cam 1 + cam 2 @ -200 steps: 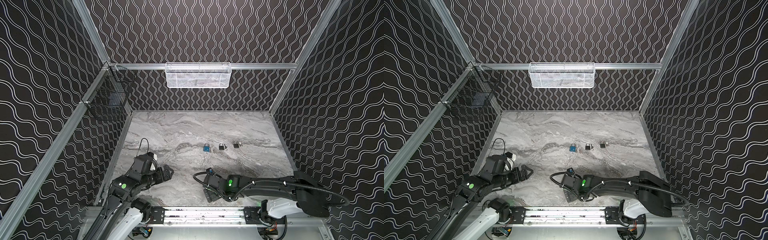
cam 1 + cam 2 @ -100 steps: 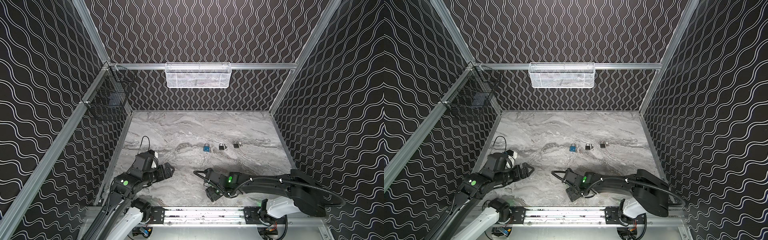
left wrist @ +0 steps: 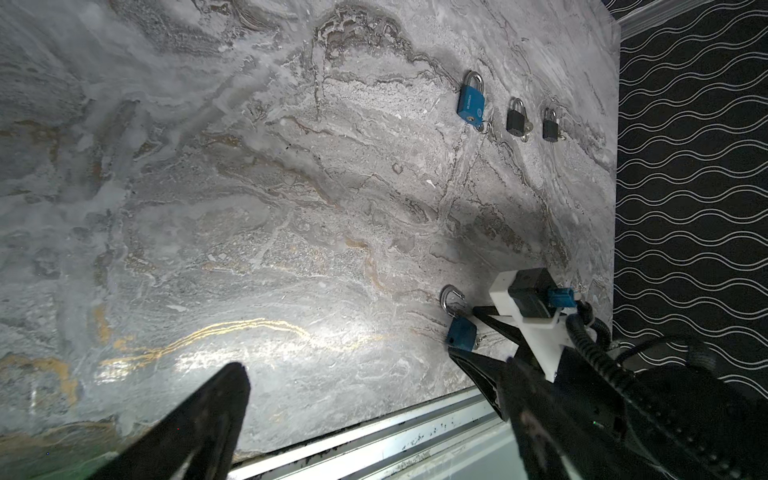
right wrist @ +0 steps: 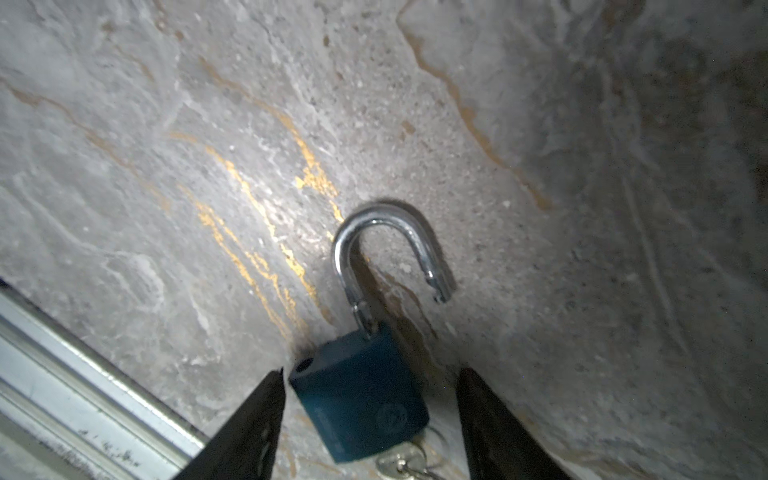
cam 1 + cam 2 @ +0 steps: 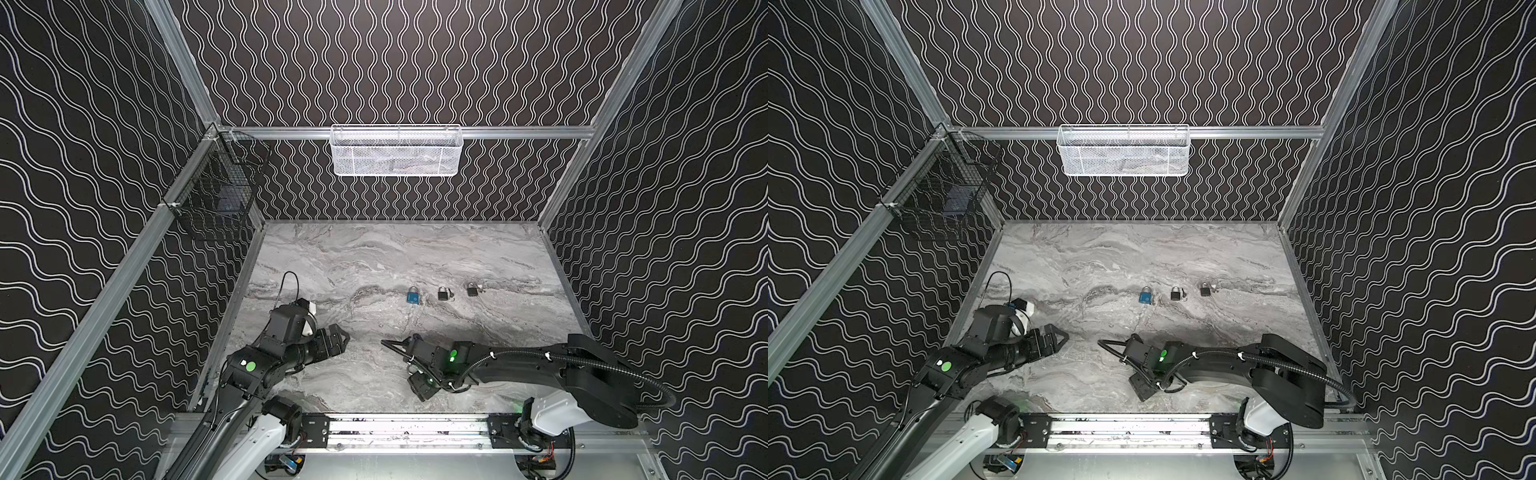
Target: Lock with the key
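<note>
- Blue padlock lies flat on the marble tabletop near the front rail, between the fingers of the right gripper. The jaws are spread to either side of its body, one finger at its corner, the other clear of it.
- Both wrist views show its shackle swung open and a key at its base; both top views hide it under the gripper.
- Left gripper sits well apart, fingers spread wide, holding nothing.
- Four padlocks, all seen in the left wrist view — two blue, two black. Three form a row farther back: second blue padlock, middle black padlock, end black padlock.
- Two baskets: white mesh basket, contents unclear; black wire basket holds a dark box.
</note>
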`<state>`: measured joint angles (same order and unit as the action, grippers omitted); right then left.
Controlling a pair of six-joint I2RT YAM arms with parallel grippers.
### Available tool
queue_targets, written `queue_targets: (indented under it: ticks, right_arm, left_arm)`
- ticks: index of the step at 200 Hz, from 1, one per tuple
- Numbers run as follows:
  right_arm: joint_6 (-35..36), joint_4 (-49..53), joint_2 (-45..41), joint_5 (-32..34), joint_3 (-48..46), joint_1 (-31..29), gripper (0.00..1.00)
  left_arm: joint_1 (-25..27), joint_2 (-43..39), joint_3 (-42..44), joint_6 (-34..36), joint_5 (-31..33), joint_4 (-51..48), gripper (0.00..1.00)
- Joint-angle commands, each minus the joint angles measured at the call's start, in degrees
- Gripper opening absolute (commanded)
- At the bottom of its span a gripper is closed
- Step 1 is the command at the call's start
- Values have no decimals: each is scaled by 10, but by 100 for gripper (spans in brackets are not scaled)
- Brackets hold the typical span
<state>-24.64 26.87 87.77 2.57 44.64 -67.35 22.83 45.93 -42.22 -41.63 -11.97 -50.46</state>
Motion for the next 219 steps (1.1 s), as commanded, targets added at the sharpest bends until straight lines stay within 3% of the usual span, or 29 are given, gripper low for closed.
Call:
queue_targets:
  ticks: [1,26,127,219]
  right_arm:
    - [9,14,9,-15,2,1,66]
    - [10,10,8,-28,-6,1,60]
    - [-8,26,-17,-45,-24,-9,58]
    - [-17,46,29,-4,2,-16,50]
  left_arm:
    - [-2,3,2,12,-1,29,99]
    - [-2,3,4,15,-2,32,99]
    - [-2,22,25,20,-20,63,99]
    - [-2,29,31,29,-38,75,99]
